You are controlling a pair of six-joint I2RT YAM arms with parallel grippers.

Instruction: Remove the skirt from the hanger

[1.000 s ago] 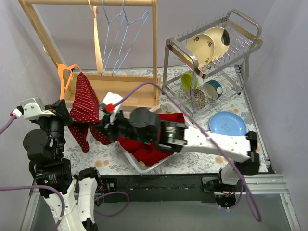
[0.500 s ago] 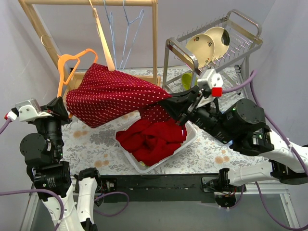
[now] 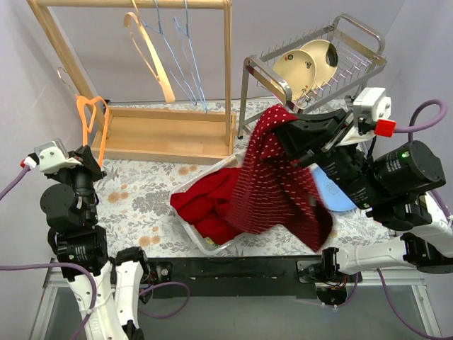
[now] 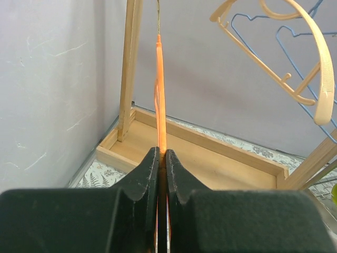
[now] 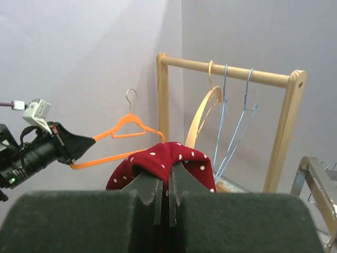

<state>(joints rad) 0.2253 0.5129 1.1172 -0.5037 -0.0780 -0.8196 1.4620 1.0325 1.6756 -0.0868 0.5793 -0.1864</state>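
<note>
The red fabric skirt with small white dots point(image 3: 279, 188) is no longer stretched between your two arms as it was half a second ago. It is now fully off the thin orange plastic hanger point(image 3: 93, 127) and has travelled with your right gripper point(image 5: 164, 182) to the right side of the table.

In the right wrist view, the right fingers point(image 5: 145, 184) are pressed together on a fold of the skirt, which bulges just above their tips. In the top view, the rest of the cloth hangs freely below these fingers. Its lower edge hangs above the table beside the white tray of red clothes point(image 3: 200, 244), short of the near edge of the table.

Your left gripper point(image 4: 162, 158) is clamped on the hanger. The orange bar stands upright between the left fingers point(image 4: 145, 174) and rises straight beyond their tips, with nothing hanging on it. Behind the bar, farther from these fingers, you see the wooden rack point(image 4: 129, 68).

For the task, this means the main step appears done, because the skirt and the hanger are well apart. What remains, in my judgement, is only to lower the skirt and release it, probably into the tray. Be careful that the hanging edge does not land off the table.
</note>
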